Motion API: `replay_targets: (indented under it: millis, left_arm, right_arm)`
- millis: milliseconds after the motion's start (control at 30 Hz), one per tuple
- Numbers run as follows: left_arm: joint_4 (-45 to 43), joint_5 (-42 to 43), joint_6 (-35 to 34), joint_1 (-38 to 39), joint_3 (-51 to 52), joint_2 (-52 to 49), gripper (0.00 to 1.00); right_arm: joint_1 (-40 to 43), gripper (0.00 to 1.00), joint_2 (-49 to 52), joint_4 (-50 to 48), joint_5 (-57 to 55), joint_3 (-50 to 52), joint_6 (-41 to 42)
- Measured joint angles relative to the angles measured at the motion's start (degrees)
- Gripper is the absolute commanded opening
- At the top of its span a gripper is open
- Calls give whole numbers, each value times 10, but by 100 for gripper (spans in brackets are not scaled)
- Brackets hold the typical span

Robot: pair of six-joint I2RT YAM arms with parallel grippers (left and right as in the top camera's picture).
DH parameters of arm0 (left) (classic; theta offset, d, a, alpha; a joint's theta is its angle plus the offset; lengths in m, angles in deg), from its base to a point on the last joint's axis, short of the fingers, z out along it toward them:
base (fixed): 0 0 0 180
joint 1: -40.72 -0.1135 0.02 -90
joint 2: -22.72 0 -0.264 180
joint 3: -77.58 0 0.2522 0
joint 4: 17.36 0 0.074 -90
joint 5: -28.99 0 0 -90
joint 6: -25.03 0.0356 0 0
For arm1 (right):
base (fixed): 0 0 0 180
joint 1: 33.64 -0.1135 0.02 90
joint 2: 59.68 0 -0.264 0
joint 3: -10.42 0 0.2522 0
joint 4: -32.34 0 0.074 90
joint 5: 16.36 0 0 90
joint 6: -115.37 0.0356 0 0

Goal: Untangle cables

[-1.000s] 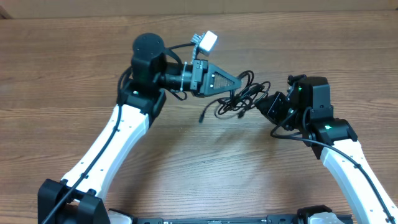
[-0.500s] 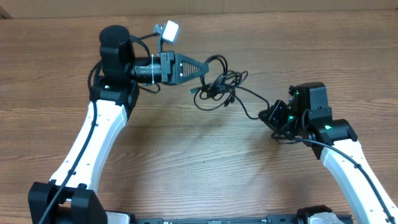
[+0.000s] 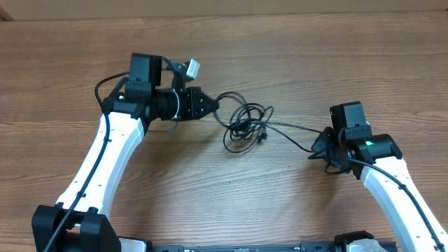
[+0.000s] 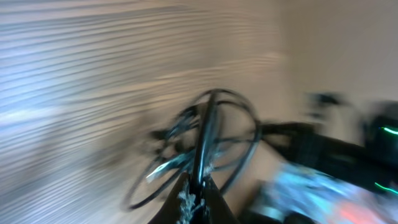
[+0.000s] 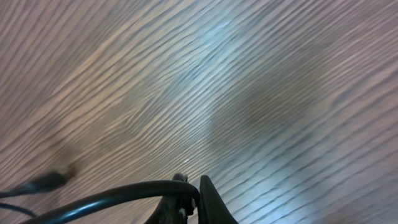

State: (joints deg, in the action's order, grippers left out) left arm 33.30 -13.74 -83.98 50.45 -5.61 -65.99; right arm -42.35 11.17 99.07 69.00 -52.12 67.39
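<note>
Pinching a strand in my left gripper (image 3: 211,105) and a strand in my right gripper (image 3: 317,146), I should draw them apart slowly so the cables (image 3: 245,124), tangled midway between the grippers, loosen rather than cinch.

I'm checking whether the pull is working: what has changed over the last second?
The left pincer pulled leftward and the right pincer backed rightward, so the cables opened from a tight clump into a looser tangle, one strand stretched toward the right pincer. Both stayed shut on the cables.
</note>
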Motion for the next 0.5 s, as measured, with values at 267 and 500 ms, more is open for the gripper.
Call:
replay_targets:
  millis: [267,500]
  left_arm:
    - [94,-269,10,0,0,0,4]
    - [97,-309,14,0,0,0,4]
  right_arm:
    - [0,4,0,2,-47,0,15]
    - [0,4,0,3,-65,0,22]
